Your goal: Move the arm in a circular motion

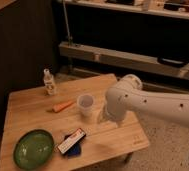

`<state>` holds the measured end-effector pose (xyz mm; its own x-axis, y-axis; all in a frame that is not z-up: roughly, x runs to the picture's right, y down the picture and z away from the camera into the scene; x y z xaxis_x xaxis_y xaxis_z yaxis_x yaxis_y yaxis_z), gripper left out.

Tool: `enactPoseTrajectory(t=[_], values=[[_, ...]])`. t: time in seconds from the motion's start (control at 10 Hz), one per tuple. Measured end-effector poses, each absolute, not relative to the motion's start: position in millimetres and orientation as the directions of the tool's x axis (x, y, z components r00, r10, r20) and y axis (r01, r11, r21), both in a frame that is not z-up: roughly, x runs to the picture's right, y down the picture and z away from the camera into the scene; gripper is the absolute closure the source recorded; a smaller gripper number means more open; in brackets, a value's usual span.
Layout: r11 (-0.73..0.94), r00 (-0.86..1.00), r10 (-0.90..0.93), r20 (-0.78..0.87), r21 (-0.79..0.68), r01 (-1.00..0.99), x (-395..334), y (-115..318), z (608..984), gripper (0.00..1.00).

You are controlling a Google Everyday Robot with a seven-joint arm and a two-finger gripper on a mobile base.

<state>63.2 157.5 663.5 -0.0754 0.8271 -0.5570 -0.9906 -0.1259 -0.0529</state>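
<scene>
The arm (pixel 153 102) hangs over the table (pixel 118 140), its gripper (pixel 104 117), probably empty, just right of the cup (pixel 86 106).

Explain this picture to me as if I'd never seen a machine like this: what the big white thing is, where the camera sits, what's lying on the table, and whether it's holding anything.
The big white thing is the arm of a mobile robot: thick rounded segments joined by a bulky joint. It reaches in from the right, above the wooden table. Its gripper, the two-finger hand at the tip, hangs low over the table just right of the cup, mostly hidden behind the joint. Nothing shows in its grasp.

There is one camera, looking down at the table from above; where it is mounted is not known.

On the table lie a small clear bottle, an orange carrot, a white cup, a green bowl, and a white packet resting on something blue.
</scene>
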Motion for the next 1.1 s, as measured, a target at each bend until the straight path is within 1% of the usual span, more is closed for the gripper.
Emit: enactPoseTrajectory(t=[0.2,0.4,0.6,0.9,1.1], values=[[-0.028,0.039,0.837,-0.546,-0.113,-0.993,42.2,157.0,652.7,0.35],[0.106,0.193,0.827,-0.528,-0.191,-0.976,5.7,146.4,652.8,0.35],[0.290,0.419,0.761,-0.496,-0.317,-0.903,-45.7,136.4,662.5,0.35],[0.494,0.680,0.605,-0.414,-0.475,-0.728,-77.1,146.3,682.9,0.35],[0.545,0.736,0.563,-0.375,-0.500,-0.673,-72.2,152.5,692.5,0.35]])
